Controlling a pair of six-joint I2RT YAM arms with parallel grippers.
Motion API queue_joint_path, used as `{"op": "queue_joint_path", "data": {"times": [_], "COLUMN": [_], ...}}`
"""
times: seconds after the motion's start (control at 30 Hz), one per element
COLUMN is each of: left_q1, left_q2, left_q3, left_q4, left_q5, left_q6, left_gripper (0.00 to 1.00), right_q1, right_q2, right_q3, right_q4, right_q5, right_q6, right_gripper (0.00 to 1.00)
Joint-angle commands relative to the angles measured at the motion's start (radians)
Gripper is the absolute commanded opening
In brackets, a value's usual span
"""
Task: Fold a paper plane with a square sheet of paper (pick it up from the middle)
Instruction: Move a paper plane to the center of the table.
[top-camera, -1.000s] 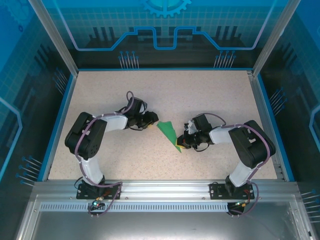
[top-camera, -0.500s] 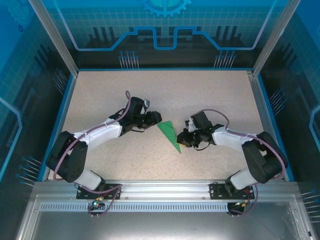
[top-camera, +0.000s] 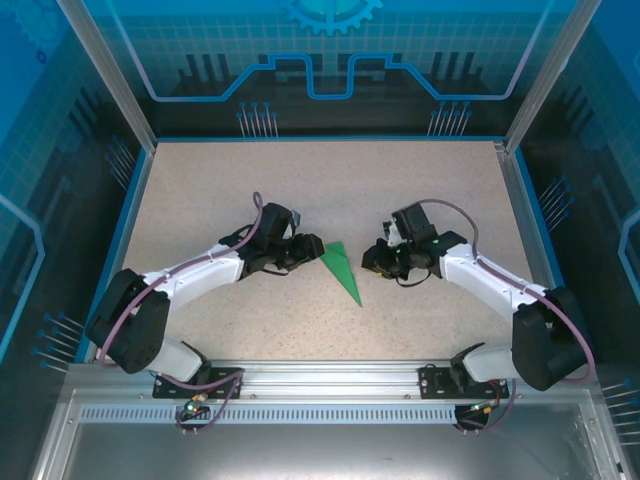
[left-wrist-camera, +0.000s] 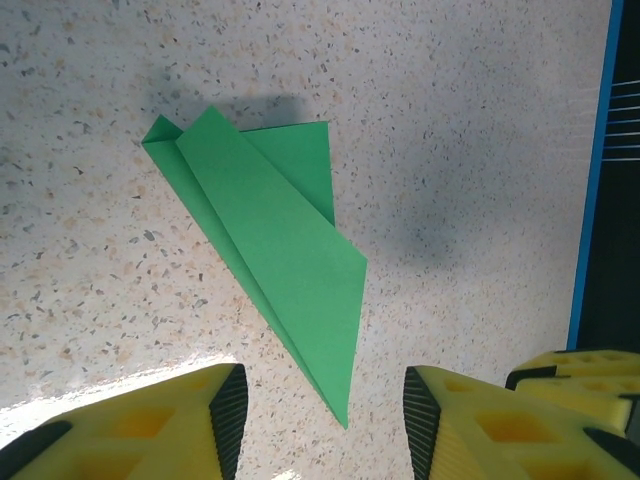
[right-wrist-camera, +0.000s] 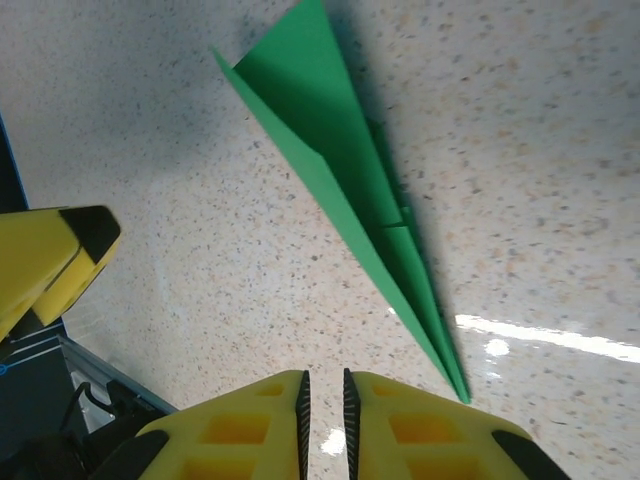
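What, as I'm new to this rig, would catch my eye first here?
A bright green paper folded into a narrow pointed dart lies at the middle of the speckled table. The left gripper, jaws open, and the right gripper, jaws slightly open and empty, flank it.

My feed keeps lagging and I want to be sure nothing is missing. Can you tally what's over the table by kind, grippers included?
Green paper plane: 1
Grippers: 2 (left gripper open, right gripper slightly open and empty)
Total: 3
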Motion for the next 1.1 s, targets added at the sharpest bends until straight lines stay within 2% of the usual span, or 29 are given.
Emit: {"op": "queue_joint_path", "data": {"times": [0.0, 0.23, 0.53, 0.63, 0.83, 1.07], "left_q1": [-0.009, -0.059, -0.219, -0.242, -0.247, -0.256], "left_q2": [-0.004, 0.076, 0.328, 0.412, 0.521, 0.54], "left_q3": [0.049, 0.106, 0.448, 0.557, 0.676, 0.709], "left_q4": [-0.037, -0.109, -0.528, -0.656, -0.783, -0.727], "left_q5": [0.0, -0.058, -0.334, -0.416, -0.451, -0.418], "left_q6": [0.004, -0.014, -0.062, -0.102, -0.15, -0.137], "left_gripper": [0.49, 0.51, 0.57, 0.59, 0.62, 0.68], "right_q1": [-0.042, -0.082, -0.214, -0.237, -0.249, -0.243], "right_q2": [0.013, 0.038, 0.034, 0.027, 0.011, 0.015], "right_q3": [0.029, -0.008, -0.101, -0.13, -0.202, -0.212], "right_q4": [-0.065, -0.044, 0.02, 0.038, 0.104, 0.13], "right_q5": [-0.038, -0.003, -0.059, -0.079, -0.135, -0.194], "right_q6": [-0.052, -0.091, -0.159, -0.175, -0.166, -0.186], "right_gripper": [0.19, 0.23, 0.24, 0.24, 0.26, 0.28]}}
